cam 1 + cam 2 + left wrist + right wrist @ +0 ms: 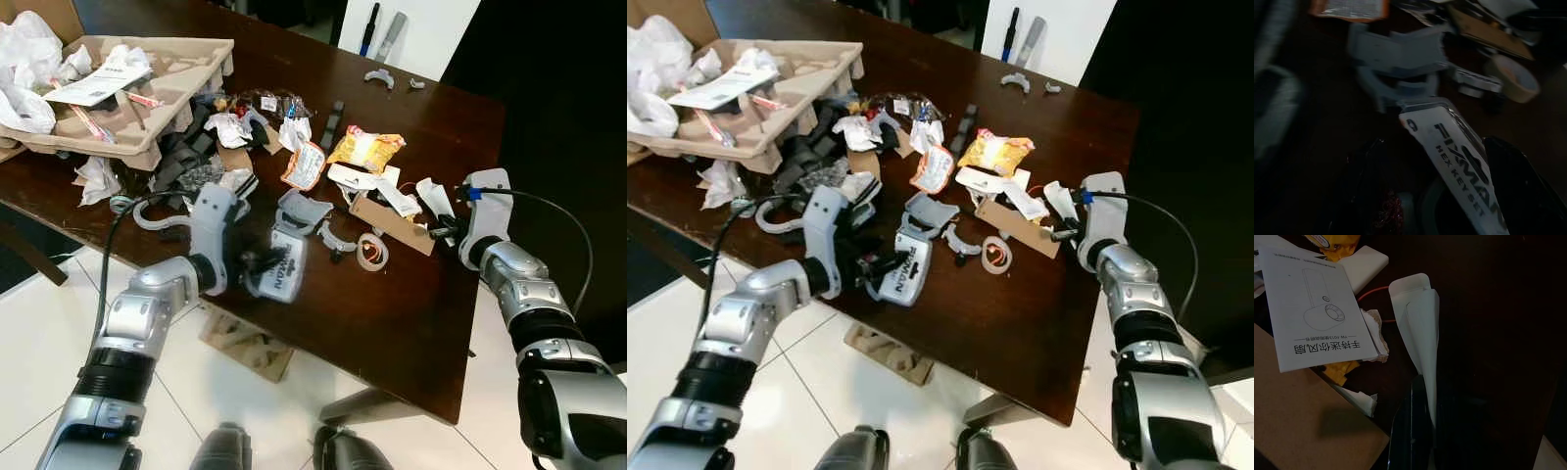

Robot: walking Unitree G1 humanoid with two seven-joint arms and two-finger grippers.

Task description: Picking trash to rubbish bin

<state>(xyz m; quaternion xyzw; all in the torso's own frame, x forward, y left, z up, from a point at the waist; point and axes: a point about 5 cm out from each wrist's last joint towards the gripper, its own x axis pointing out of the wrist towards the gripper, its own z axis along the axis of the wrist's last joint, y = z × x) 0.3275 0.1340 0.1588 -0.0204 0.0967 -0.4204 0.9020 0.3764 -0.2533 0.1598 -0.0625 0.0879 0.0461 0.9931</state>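
The hex key set pack, white with black lettering, lies between the open black fingers of the left gripper at the near edge of the dark wooden table, tilted, its lower end just short of that edge. In the left wrist view the pack's lower part is cut off and the fingers are dim and blurred. Just behind the pack lie a grey plastic insert and a roll of tape.

Toward the right edge, the right gripper pinches a folded white paper flap; beside it lie a printed leaflet and a piece of brown cardboard. The near right corner of the table is bare.

The middle is crowded with wrappers, among them a yellow snack packet and an orange-edged sachet. At the far left corner a moulded pulp tray holds crumpled paper. Under the table lies another cardboard piece.
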